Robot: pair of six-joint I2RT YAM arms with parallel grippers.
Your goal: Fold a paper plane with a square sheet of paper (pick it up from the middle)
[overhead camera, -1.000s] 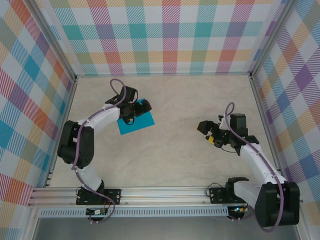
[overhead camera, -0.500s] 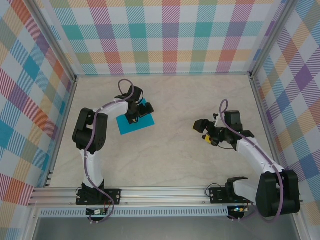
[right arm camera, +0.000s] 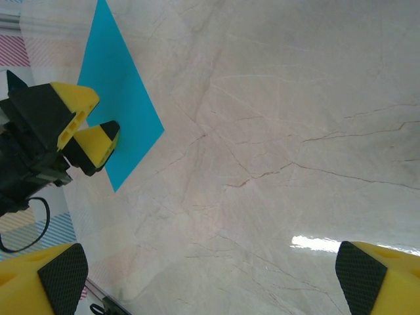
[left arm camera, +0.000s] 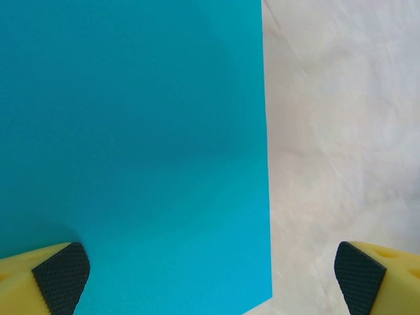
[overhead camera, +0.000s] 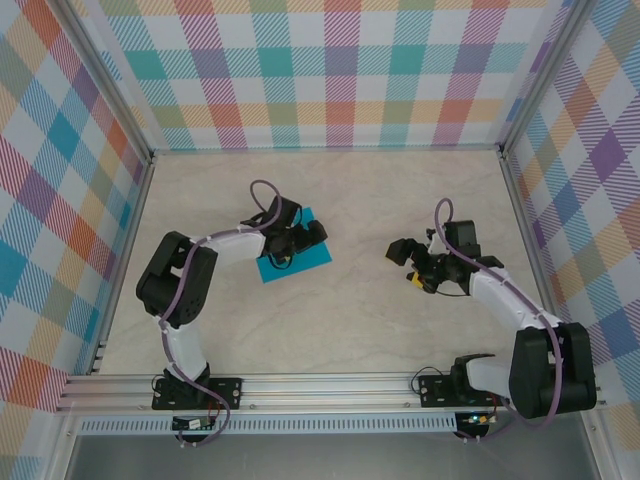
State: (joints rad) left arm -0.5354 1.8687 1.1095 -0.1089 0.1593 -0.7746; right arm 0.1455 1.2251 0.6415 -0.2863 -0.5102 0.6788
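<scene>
The pale marbled desk (overhead camera: 340, 320) lies inside checked walls (overhead camera: 330, 70). The square sheet of paper (overhead camera: 300, 263) lies flat and unfolded on the desk, directly beneath the left tool (overhead camera: 312, 237) and well apart from the right tool (overhead camera: 406, 266), which faces it across bare desk. In the left wrist view the sheet spreads ahead of that tool and under the finger at the picture's left. The sheet's straight edge runs down between the two fingers, and the other finger stands over bare desk. The left tool is released, jaws spread wide with nothing grasped; whether its black pads (left arm camera: 62, 275) touch the paper cannot be told. The right tool is likewise released and spread wide, with only desk surface between its pads (right arm camera: 62, 279). From its wrist view the sheet lies far ahead and to the left.
</scene>
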